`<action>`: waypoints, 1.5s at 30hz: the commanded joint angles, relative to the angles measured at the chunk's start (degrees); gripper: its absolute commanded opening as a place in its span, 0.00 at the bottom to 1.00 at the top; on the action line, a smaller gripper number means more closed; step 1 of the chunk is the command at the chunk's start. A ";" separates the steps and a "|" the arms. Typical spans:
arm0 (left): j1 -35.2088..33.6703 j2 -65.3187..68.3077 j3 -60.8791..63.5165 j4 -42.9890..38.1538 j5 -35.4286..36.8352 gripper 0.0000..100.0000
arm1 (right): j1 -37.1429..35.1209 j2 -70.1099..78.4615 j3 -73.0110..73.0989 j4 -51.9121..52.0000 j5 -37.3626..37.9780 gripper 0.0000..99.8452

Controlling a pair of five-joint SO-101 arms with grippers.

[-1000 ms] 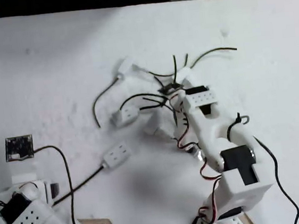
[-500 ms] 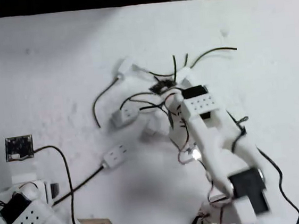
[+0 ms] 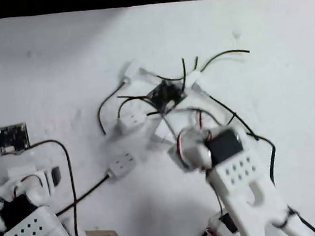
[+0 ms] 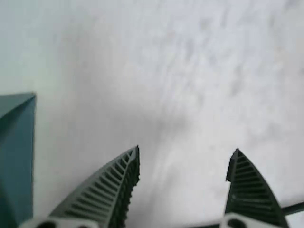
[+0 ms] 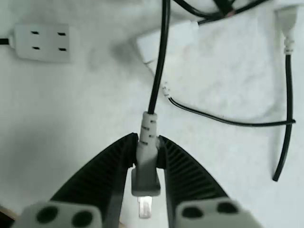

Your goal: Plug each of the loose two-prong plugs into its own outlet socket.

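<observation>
**A:** How is the left arm (image 3: pixel 28 233) sitting?

**B:** Folded low at the table's (image 3: pixel 56 61) near left corner. The left gripper (image 4: pixel 186 159) hangs over bare white surface, its fingers spread wide with nothing between them.

**A:** And the sockets?

**B:** The near outlet block (image 3: pixel 123 163) lies on its black lead towards the middle. The far outlet block (image 3: pixel 130 119) sits beyond it among tangled cords.

**A:** The right arm (image 3: pixel 236 171)?

**B:** It stretches in from the near edge, wrist bent down. The right gripper (image 5: pixel 147 142) is clamped on a two-prong plug (image 5: pixel 146 168), with a finger pressed to each side and the prongs towards the wrist. The plug's black cord (image 5: pixel 159 71) runs away past the tips. The plug is in neither block.
</observation>
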 commanded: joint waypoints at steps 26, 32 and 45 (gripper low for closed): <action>25.80 -33.01 -14.59 13.71 11.60 0.29 | -2.86 -41.54 -6.15 -5.85 -5.80 0.02; 25.98 -33.01 -14.51 9.85 12.04 0.29 | -3.12 -41.45 -6.86 -6.11 -7.03 0.02; 46.99 -33.01 -14.42 4.40 18.02 0.29 | -18.86 -41.89 1.05 -10.68 -12.04 0.02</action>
